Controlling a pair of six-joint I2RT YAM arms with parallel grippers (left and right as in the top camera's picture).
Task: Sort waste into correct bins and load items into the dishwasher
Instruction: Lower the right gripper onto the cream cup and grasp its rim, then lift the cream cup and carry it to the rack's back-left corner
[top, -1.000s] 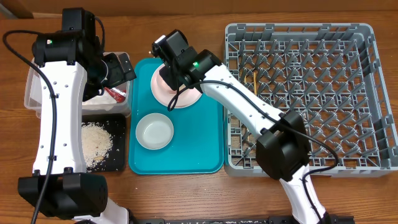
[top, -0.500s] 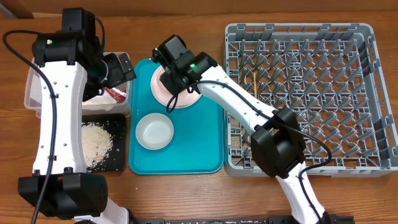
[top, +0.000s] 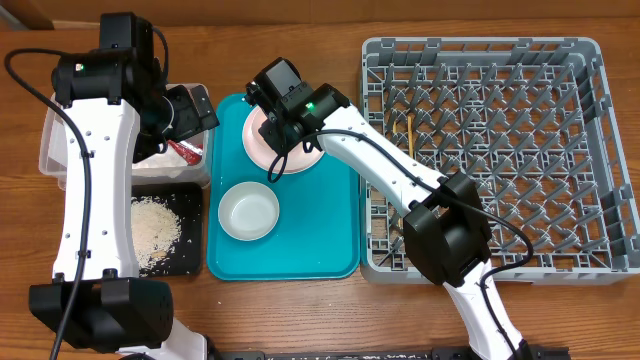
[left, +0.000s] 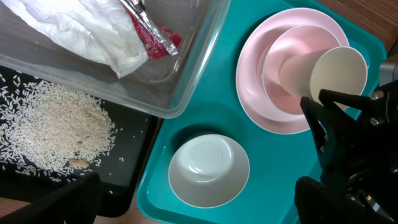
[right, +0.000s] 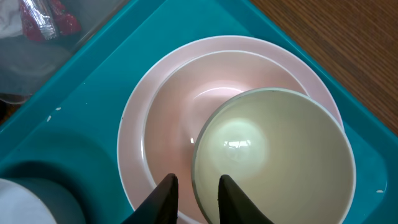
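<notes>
My right gripper (right: 196, 196) is closing on the rim of the small white cup (right: 273, 155), one finger inside and one outside. The cup leans tilted in the pink bowl (right: 180, 106), which sits on the pink plate (right: 134, 143). The whitish pale-green bowl (top: 249, 211) stands on the teal tray (top: 330, 250). My left gripper (left: 196, 186) is open and empty, above the tray's left edge. The napkin (left: 74, 31) and red wrapper (left: 158, 40) lie in the clear tub (top: 50, 150). Rice (top: 152, 225) lies in the black tray (top: 190, 195). Chopsticks (top: 410, 135) lie in the grey rack (top: 500, 150).
The rack fills the right half of the wooden table, close against the teal tray's right edge. The tub and black tray stand against the tray's left side. The right arm reaches across the tray from the front right.
My right gripper has shifted slightly down over the plate with the cup. The left arm has not moved.
</notes>
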